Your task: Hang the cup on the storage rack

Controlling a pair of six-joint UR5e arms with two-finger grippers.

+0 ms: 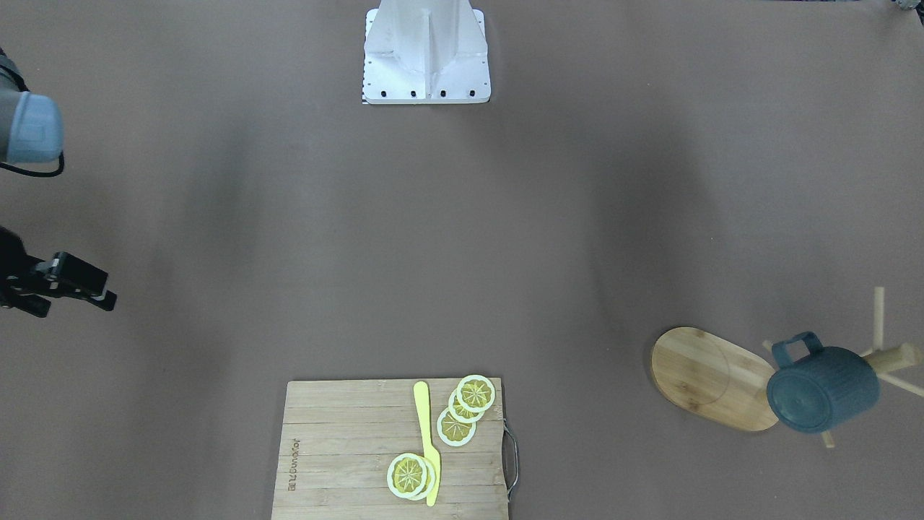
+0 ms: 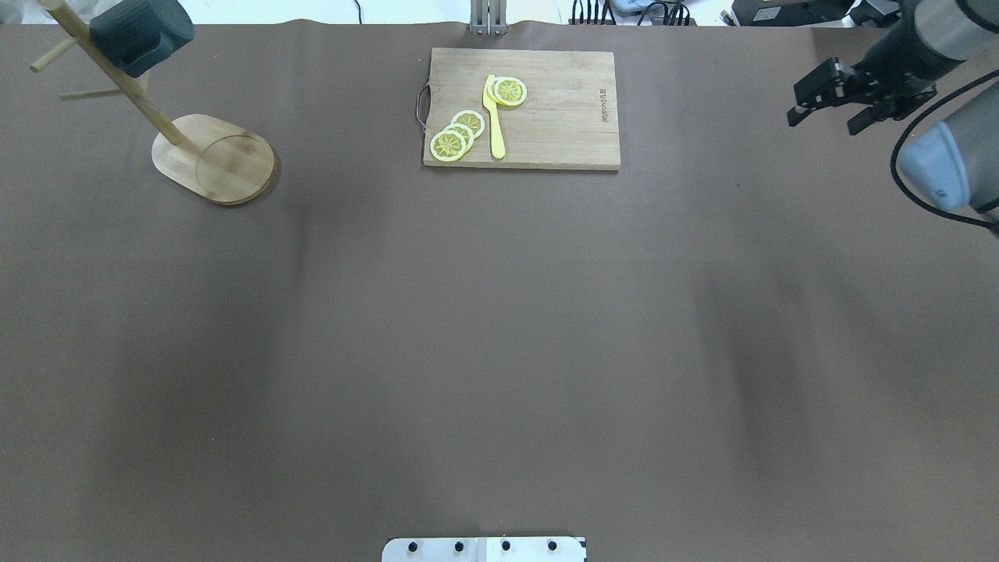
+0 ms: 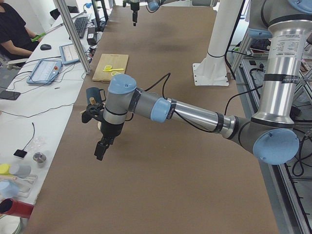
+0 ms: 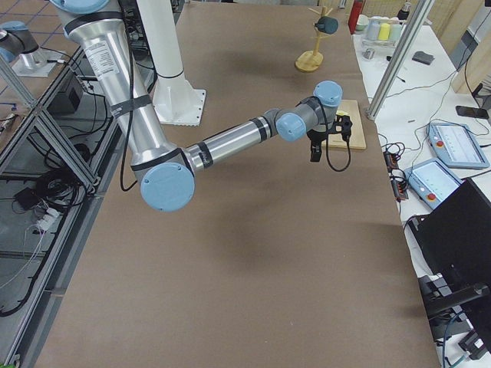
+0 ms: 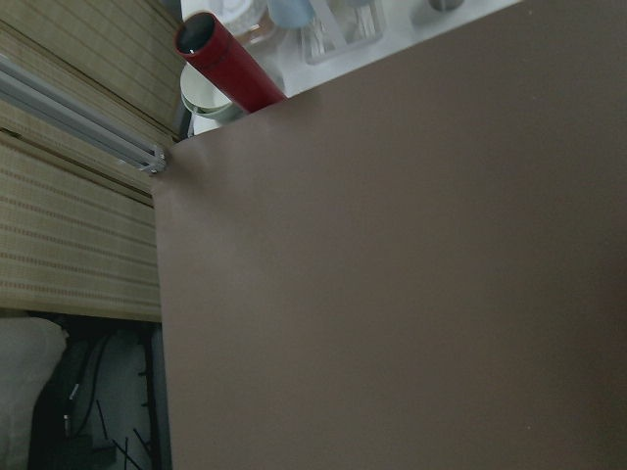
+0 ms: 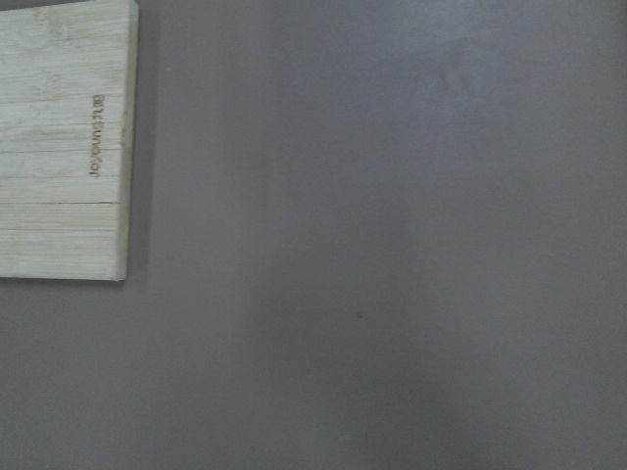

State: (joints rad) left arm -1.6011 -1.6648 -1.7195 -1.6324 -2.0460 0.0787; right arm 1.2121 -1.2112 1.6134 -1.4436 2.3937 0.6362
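The dark teal cup (image 1: pixel 823 390) hangs on a peg of the bamboo storage rack (image 1: pixel 711 375), mouth side tilted down, at the far-left corner of the table in the overhead view, where cup (image 2: pixel 140 31) and rack (image 2: pixel 215 156) both show. No gripper touches them. My right gripper (image 2: pixel 822 125) hovers open and holds nothing at the far right edge, beyond the cutting board. My left gripper (image 3: pixel 101 148) shows only in the exterior left view, hanging over the table near the rack's end; I cannot tell whether it is open or shut.
A slatted cutting board (image 2: pixel 521 109) with lemon slices (image 2: pixel 456 136) and a yellow knife (image 2: pixel 494 117) lies at the far middle. The robot base plate (image 2: pixel 484 549) sits at the near edge. A side bench holds a red cylinder (image 5: pixel 227 64); a person (image 3: pixel 14 34) sits beyond.
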